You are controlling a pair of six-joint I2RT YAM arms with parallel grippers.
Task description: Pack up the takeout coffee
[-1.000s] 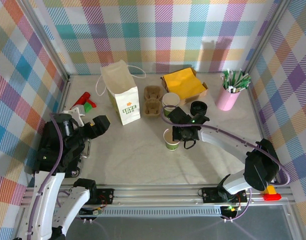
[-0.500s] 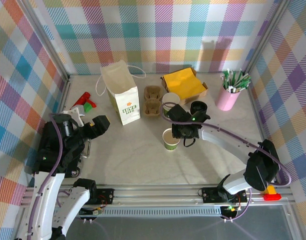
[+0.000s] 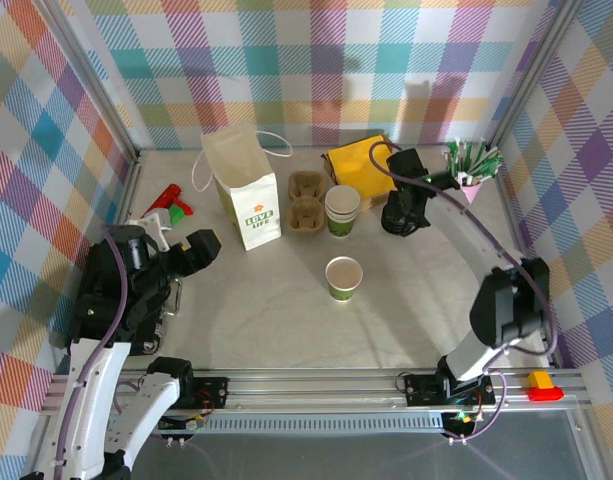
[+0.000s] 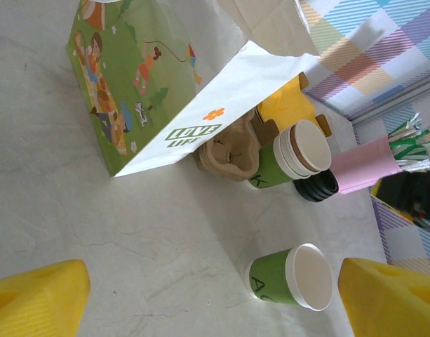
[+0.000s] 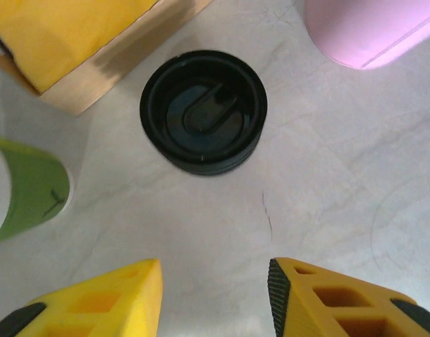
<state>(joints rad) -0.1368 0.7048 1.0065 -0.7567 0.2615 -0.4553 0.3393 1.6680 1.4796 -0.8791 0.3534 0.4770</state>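
The takeout coffee cup [image 3: 344, 277], cream above a green band, stands upright and lidless in the middle of the table; it is also in the left wrist view [image 4: 292, 279]. Its round black lid [image 5: 203, 111] lies on top of a small stack of lids [image 4: 316, 186] between the yellow box and the pink cup. My right gripper [image 3: 402, 214] hovers over that lid, open, its yellow fingertips [image 5: 215, 295] on the near side of it with nothing between them. My left gripper [image 3: 201, 248] rests open at the left, far from the cup, fingers [image 4: 36, 302] wide apart.
A white paper bag [image 3: 244, 185] stands open at the back left, a cardboard cup carrier [image 3: 306, 202] beside it. A stack of lidless cups [image 3: 342, 208] stands next to the carrier. A yellow napkin box [image 3: 366, 165] and a pink cup of sticks [image 3: 458, 190] sit at the back right. Red and green items [image 3: 171, 203] lie far left.
My right gripper opened, let go of the cup in the middle and swung back right over the black lids. The cup stays standing. The left arm has not moved.
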